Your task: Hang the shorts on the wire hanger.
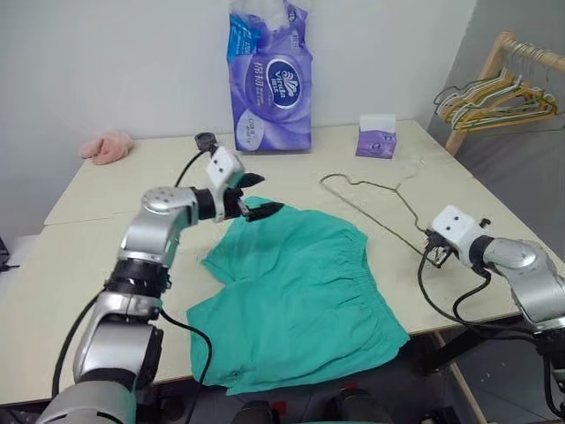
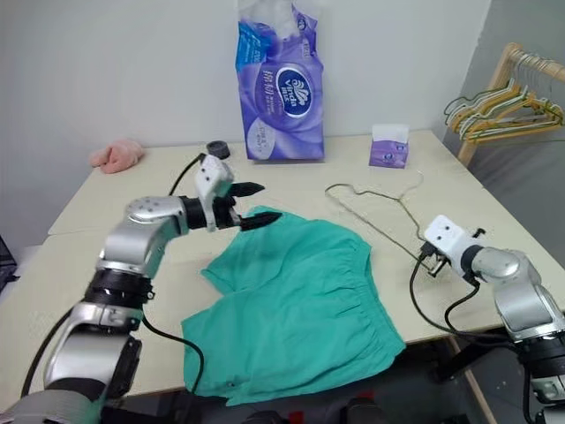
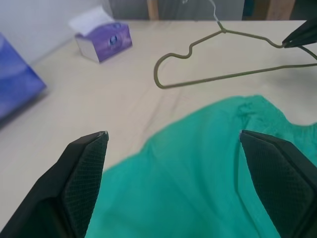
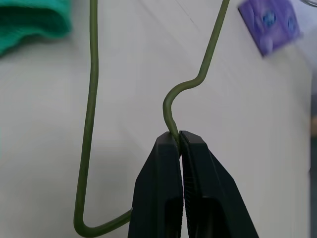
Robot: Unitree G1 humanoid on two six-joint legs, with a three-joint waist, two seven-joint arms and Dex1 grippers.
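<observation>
The teal-green shorts (image 1: 300, 291) lie spread flat on the table, reaching its near edge. The olive wire hanger (image 3: 223, 78) is held over the table beyond their right side. My left gripper (image 1: 262, 195) hovers open over the far left corner of the shorts (image 3: 198, 173), with nothing between its fingers. My right gripper (image 4: 177, 136) is shut on a bend of the wire hanger (image 4: 91, 99), at the hanger's near right end (image 1: 430, 247). A corner of the shorts (image 4: 29, 22) shows past the wire.
A purple tissue pack (image 1: 269, 79) stands at the table's back against the wall, a small purple tissue box (image 1: 377, 137) to its right. A pink cloth (image 1: 108, 146) lies at the far left. A wooden rack with coloured hangers (image 1: 503, 93) stands off the table's right.
</observation>
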